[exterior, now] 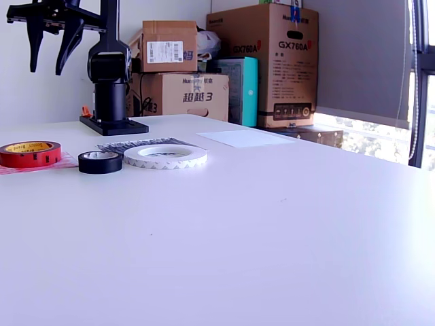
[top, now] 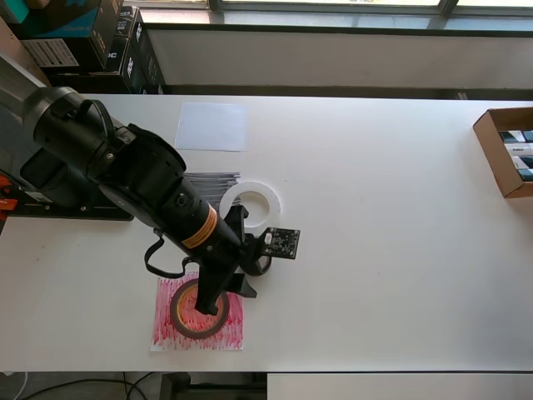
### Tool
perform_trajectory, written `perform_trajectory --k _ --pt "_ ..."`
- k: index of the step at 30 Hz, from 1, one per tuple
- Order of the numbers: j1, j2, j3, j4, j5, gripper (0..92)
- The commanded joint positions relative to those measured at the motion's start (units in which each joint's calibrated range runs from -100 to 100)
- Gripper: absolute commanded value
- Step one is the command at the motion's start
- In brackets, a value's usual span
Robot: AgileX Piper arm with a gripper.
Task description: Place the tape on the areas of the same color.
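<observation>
Tape rolls sit in a loose row on the white table [top: 391, 250], and the red roll [exterior: 30, 153] already lies flat on the red sheet [top: 166, 333], directly under the gripper [exterior: 51, 30], which hangs high above it with its two dark fingers apart and holding nothing. Just beyond the gripper toward the exterior view's right sits the black roll [exterior: 100, 161] on bare table, and next to that the white ring [exterior: 165, 156], partly overlapping the black sheet [exterior: 129, 143] rather than lying on the white sheet [top: 211, 127], which is well apart toward the window. All three rolls look light, stiff and low (judging by their thin hoop shapes), so they should slide easily if nudged; the likely hold is across the wall of a hoop, one finger inside the core and one outside, and the wide white ring, thin-walled and flat, looks the hardest to pinch without skidding. The overhead view lays out the sheets and shows how the white ring straddles the black sheet's edge, but the arm hides the black roll. The exterior view shows the raised, spread fingers and all three rolls side on, with cardboard boxes [exterior: 265, 61] behind.
</observation>
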State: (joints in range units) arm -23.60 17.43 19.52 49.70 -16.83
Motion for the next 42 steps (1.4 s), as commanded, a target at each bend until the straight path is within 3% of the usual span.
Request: perform_trajectory --k 1,7,20,42 --pt "5.6 0.5 -0.8 3.7 9.3 42.9" --pt "7.1 3.1 0.7 4.1 11.6 42.9" --pt "2.1 13.9 -1.0 3.7 10.8 42.9" --pt "1.2 14.7 -0.4 3.5 6.4 43.4"
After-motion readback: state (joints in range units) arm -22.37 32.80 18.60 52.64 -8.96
